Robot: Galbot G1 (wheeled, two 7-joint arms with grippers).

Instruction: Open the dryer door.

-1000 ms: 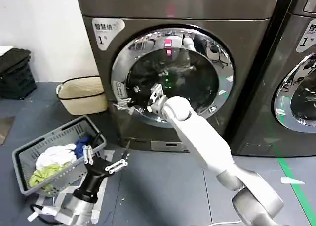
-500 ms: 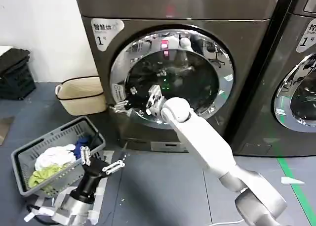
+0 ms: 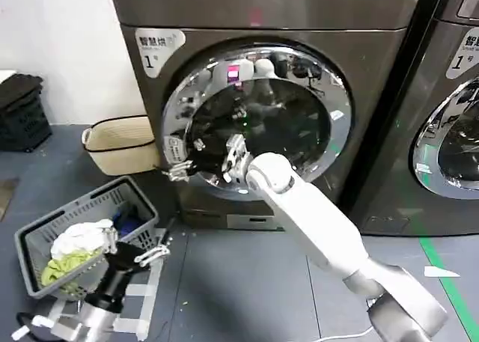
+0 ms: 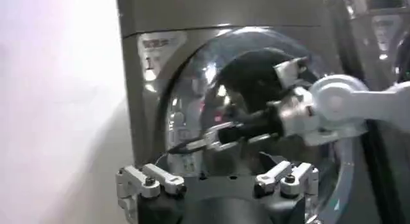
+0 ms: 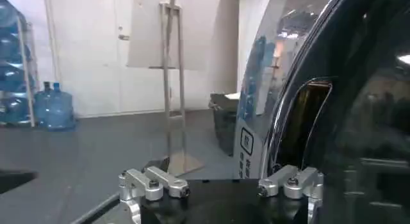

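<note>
The dryer (image 3: pixel 374 72) is a dark grey-brown machine with a silver "1" sticker (image 3: pixel 156 46) at its upper left. Its dryer door (image 3: pixel 254 117) has a wide chrome rim around dark glass. My right arm reaches across the glass, and my right gripper (image 3: pixel 177 169) is open at the door's left rim. In the right wrist view the open right gripper (image 5: pixel 221 190) has the chrome rim (image 5: pixel 282 116) and a dark slot in it beside one finger. My left gripper (image 3: pixel 147 249) hangs open and low over the floor, and the left gripper (image 4: pixel 218 184) faces the dryer (image 4: pixel 211 14).
A grey laundry basket (image 3: pixel 45 230) of clothes lies on the floor at the lower left. A cream basket (image 3: pixel 120 144) stands by the wall beside the dryer. A neighbouring dark machine (image 3: pixel 449 132) stands on the right. Bare grey floor (image 3: pixel 239 282) lies in front.
My right gripper has slid a little to the left along the door's left rim. My left gripper has dropped lower and to the left.
</note>
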